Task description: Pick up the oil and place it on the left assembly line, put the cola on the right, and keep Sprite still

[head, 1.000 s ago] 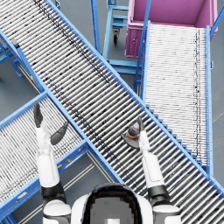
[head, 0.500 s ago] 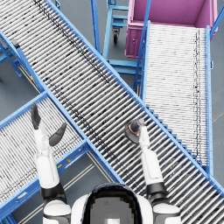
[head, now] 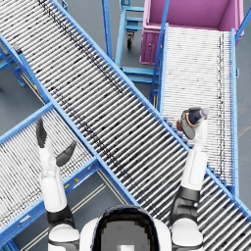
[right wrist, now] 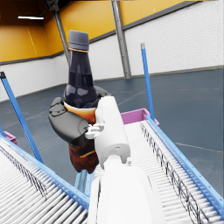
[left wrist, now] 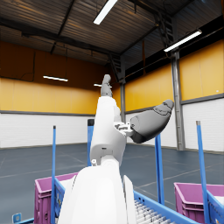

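Observation:
My right hand (head: 188, 125) grips a dark cola bottle (head: 195, 117) with a grey cap and an orange-red label, held in the air above the near end of the right roller line (head: 196, 73). In the right wrist view the cola bottle (right wrist: 81, 83) stands upright in the right hand (right wrist: 72, 124). My left hand (head: 51, 147) is raised over the left roller line (head: 19, 166), fingers spread and holding nothing; the left hand (left wrist: 140, 120) shows the same in its wrist view. No oil bottle or Sprite is in view.
A wide central roller conveyor (head: 98, 103) with blue rails runs diagonally between the two side lines. A purple bin (head: 196, 14) stands at the far end of the right line. Blue frame posts (head: 105, 27) rise behind the central conveyor.
My right hand has lifted the cola off the central conveyor and carried it to the right and away, over the right line. The left hand has stayed nearly still.

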Robot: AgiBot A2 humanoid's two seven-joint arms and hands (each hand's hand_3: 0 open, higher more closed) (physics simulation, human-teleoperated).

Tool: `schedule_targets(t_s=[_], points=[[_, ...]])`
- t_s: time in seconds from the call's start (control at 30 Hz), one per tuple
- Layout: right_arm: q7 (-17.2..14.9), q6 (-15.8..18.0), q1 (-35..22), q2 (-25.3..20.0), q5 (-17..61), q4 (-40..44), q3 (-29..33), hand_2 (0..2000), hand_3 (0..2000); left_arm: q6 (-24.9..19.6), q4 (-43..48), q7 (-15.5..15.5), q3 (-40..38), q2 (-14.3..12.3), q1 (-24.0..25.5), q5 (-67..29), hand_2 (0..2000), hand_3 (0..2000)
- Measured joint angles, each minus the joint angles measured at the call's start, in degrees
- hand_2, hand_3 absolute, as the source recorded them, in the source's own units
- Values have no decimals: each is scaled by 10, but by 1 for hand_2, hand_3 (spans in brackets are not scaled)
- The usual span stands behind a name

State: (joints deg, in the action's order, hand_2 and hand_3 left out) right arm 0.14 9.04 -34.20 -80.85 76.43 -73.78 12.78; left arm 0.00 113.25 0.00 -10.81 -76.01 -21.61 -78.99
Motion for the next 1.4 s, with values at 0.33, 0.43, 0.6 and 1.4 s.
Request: schedule_targets(t_s=[0.33, 0.43, 0.6, 1.4], points=[[-1, -84, -210, 61, -1, 266, 49, 0, 0, 0, 9, 0, 5, -1, 0, 0, 0, 0], [-1, -88, -209, 61, -1, 210, 40, 0, 0, 0, 14, 0, 6, -3, 4, 0, 0, 0], [-1, -90, -111, 41, 0, -1, 13, 0, 0, 0, 18, 0, 10, -4, 5, 0, 0, 0], [-15, -77, 139, 12, -45, -314, -72, 0, 0, 14, -20, 14, 65, 13, 11, 51, 0, 0]])
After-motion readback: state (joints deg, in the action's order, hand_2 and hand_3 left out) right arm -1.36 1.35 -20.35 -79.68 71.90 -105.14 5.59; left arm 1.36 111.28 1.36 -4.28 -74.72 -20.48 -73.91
